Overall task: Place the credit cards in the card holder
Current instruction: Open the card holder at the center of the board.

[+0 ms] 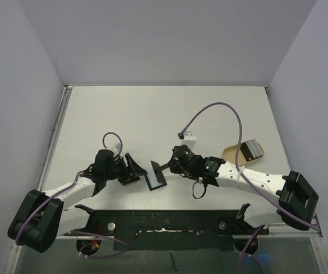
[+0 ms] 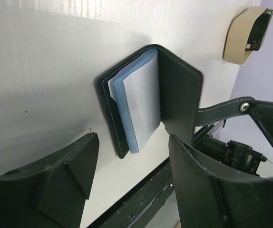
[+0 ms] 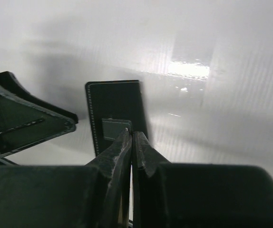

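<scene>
**Clerk:** Item one, the card holder. Where is it sitting?

**Checker:** It is lying open on the white surface, near the front edge, between the two arms. One black cover is resting against the surface. The other cover is standing raised. Pale blue plastic sleeves are fanning out between the covers.

**Clerk:** Item two, the right pincer.

**Checker:** It is clenching. Its fingers are pressing together on the snap tab of the card holder, and the tab is stretching taut from the raised cover. The right wrist view is showing the black outside of that cover just ahead of the fingertips.

**Clerk:** Item three, the left pincer.

**Checker:** It is spread wide and gripping nothing. It is hovering just beside the card holder on the left, facing the open sleeves. Whether it is touching the surface, I cannot tell.

**Clerk:** Item four, the credit cards.

**Checker:** They are resting in the tan tray, well apart from the card holder, off to the right beside the right arm. One grey face is showing from above. The left wrist view is showing a darker face inside the tray. The count I cannot tell.

**Clerk:** Any card showing in the sleeves?

**Checker:** The sleeves are looking pale and blank. I cannot tell more.
</scene>
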Robot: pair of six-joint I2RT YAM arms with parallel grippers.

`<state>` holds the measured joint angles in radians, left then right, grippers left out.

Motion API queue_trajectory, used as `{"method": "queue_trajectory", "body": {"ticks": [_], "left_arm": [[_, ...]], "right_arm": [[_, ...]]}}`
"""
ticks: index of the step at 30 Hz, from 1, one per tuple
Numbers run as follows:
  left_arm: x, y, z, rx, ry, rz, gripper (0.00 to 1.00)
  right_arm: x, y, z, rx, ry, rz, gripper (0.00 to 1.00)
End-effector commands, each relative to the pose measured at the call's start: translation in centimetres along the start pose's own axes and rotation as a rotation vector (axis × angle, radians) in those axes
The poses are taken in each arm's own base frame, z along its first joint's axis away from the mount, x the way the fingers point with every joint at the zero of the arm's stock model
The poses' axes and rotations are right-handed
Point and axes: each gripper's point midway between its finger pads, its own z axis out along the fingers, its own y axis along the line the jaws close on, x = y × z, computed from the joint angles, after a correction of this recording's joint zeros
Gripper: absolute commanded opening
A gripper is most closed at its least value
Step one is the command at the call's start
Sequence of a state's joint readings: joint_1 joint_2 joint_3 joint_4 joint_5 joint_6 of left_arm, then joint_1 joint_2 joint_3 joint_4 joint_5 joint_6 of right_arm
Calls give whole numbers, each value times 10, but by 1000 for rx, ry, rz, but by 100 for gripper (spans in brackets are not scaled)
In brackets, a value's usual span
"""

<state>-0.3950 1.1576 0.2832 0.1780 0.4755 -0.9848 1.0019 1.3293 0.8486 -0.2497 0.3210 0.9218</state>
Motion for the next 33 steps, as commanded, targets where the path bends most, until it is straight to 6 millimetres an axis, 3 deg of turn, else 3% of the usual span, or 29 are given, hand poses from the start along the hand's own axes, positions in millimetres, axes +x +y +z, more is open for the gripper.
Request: {"method": "queue_trajectory", "body": {"ticks": [1, 15, 25, 33], "left_arm": [[-10, -7, 3, 33, -31, 36, 58], [-10, -5, 16, 54, -11, 15, 52], [-12, 0, 26, 43, -1, 3, 51], [-10, 1, 31, 43, 23, 10, 49]], "right_arm": [[-12, -26, -6, 60, -55, 38, 0], [-12, -67, -5, 106, -50, 76, 0], [-1, -81, 2, 123, -20, 85, 0], [11, -107, 8, 219, 4, 91, 0]]}}
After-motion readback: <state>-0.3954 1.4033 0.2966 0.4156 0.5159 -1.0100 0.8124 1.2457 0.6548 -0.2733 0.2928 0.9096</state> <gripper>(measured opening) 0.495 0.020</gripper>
